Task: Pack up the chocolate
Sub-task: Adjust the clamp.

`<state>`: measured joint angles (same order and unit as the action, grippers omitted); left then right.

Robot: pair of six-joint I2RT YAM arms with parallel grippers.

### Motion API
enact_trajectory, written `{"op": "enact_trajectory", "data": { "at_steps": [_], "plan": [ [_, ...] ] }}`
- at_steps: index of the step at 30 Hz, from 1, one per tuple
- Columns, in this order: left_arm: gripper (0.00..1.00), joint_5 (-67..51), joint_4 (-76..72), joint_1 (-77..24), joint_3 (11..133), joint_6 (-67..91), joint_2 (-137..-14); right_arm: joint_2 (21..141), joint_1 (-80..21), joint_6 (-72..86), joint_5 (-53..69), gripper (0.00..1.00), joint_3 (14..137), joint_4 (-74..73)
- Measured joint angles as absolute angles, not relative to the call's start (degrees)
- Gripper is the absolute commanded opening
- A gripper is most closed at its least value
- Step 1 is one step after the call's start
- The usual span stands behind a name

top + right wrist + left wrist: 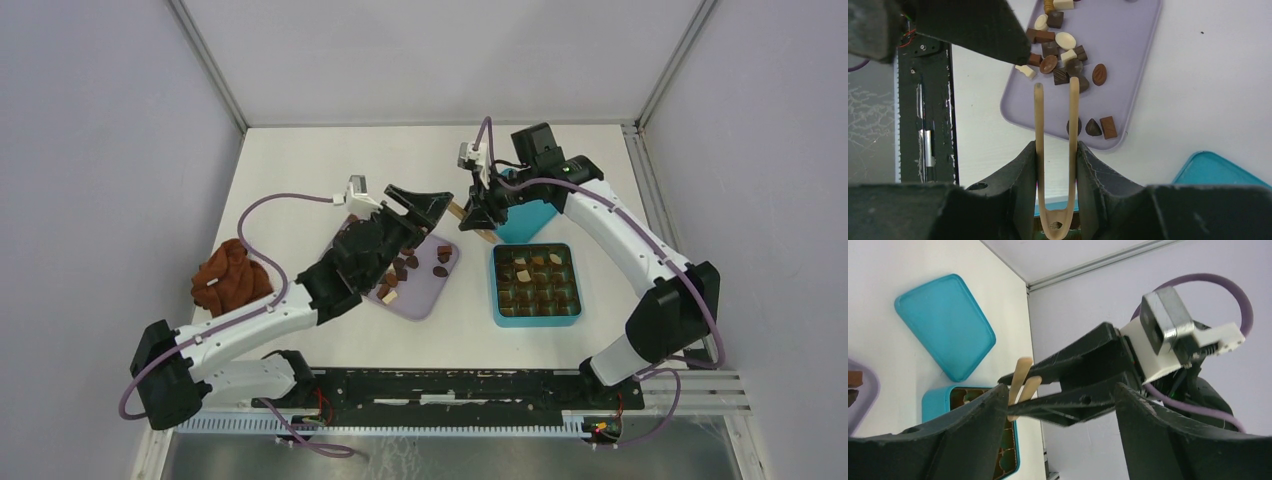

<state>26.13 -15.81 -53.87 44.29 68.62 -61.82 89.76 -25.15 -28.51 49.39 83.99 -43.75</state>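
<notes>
A: L arm (250,320) pose?
B: We log it running from its base at 7 o'clock up toward centre, forearm high over the lavender tray (1143,60). L gripper (420,203) sits over the tray's 12 o'clock end, pointing to approx 2 o'clock and about level. Jaws are spread wide.

A: R arm (620,225)?
B: It rises from the base at 5 o'clock, elbow out at 3, then bends back in toward centre. R gripper (1056,150) is clamped on the wooden tongs (1038,120) near their bend, a finger pressed on each leg. The tong tips are apart, aimed at the open L gripper. We can't tell if the tips touch anything.

A: Chocolate (1058,47)?
B: Mostly on the tray: dark, mid-brown and cream pcs bunched together, three more lying apart near the tray's edge. We also see a few pale pcs in the teal box (498,290), in the two rows nearest 12 o'clock. The other cells are too dark to judge.

A: Layout?
B: The box is at 3 o'clock of the tray. The teal lid (945,325) lies flat at 12 o'clock of the box, under the R wrist. A rust cloth (228,278) is at 9 o'clock, well apart.
</notes>
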Motion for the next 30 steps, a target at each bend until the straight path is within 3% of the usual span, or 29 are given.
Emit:
{"op": "enact_trajectory", "data": {
  "at_steps": [3,10,30],
  "plan": [
    [0.72,25.3,-13.4,-53.2,48.8,68.8,-64.8,88.5,-25.7,-27.8,49.2,0.35,82.5,-42.6],
    [0.72,25.7,-4.3,-53.1,58.8,68.8,-70.4,87.0,-26.7,-26.6,47.7,0.35,81.7,-40.4],
    [0.72,30.0,7.8,-52.8,61.4,68.8,-71.2,87.0,-28.0,-25.4,43.2,0.33,81.7,-39.5]
  ]
}}
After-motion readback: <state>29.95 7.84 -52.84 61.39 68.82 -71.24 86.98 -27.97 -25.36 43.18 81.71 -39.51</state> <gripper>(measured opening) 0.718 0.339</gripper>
